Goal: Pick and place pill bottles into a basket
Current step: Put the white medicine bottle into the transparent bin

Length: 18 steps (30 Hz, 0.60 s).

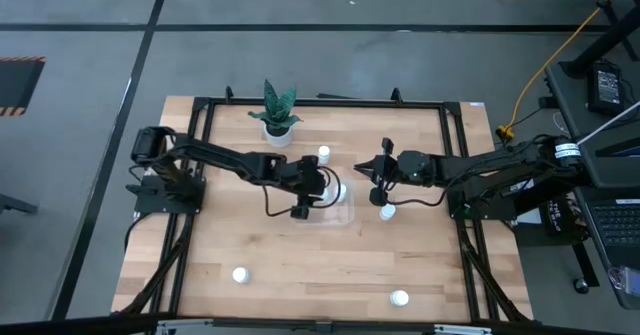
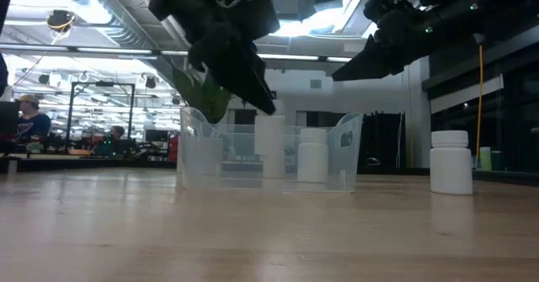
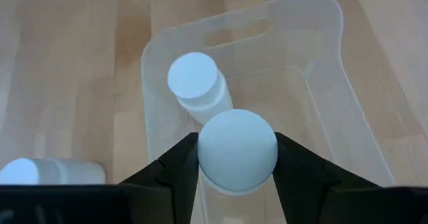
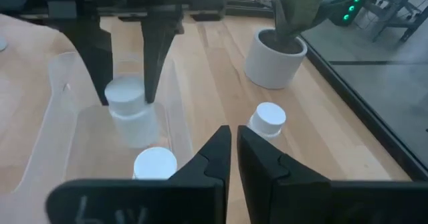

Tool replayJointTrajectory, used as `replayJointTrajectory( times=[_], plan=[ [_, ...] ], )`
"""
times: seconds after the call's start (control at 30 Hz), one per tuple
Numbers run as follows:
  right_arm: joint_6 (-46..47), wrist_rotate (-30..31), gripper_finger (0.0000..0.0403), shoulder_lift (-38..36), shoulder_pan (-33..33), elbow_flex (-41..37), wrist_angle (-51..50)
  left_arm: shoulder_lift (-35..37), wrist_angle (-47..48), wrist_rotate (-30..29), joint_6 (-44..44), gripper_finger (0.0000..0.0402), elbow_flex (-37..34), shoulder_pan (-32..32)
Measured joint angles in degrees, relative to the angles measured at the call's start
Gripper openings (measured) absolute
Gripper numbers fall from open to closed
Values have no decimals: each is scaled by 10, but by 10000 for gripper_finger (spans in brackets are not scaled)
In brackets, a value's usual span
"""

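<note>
The basket (image 1: 335, 213) is a clear plastic tub in the middle of the table. My left gripper (image 3: 237, 150) hangs over it, shut on a white pill bottle (image 4: 127, 107) that hangs with its cap at about the height of the basket's rim. A second bottle (image 3: 194, 80) stands on its base inside the basket. My right gripper (image 4: 234, 140) waits shut and holding nothing, just right of the basket (image 4: 60, 117). More bottles stand on the table: one (image 1: 324, 153) beyond the basket, one (image 1: 387, 212) to its right, and two (image 1: 240, 274) (image 1: 399, 298) near the front edge. My left gripper pinches the bottle's round cap (image 3: 204, 150) between its two fingers (image 4: 150, 63), one on either side. The fingers slant down from the table's left. The bottle hangs upright below them inside the basket. Its base is well above the basket's floor.
A white pot with a green plant (image 1: 277, 115) stands at the back left of the table. A black frame (image 1: 320, 101) runs around the tabletop. Bare wood lies between the basket and the front edge.
</note>
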<state>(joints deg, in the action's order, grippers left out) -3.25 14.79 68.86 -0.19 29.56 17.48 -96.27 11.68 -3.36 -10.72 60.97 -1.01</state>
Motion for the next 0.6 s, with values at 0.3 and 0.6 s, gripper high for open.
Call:
replayJointTrajectory(
  times=[0.3,0.6],
  plan=[
    [2,0,32,0,0,0,-1,-16,-29,-22,0,156,0,0],
    [2,0,32,0,0,0,-2,-23,-33,-24,9,156,0,0]
  ],
)
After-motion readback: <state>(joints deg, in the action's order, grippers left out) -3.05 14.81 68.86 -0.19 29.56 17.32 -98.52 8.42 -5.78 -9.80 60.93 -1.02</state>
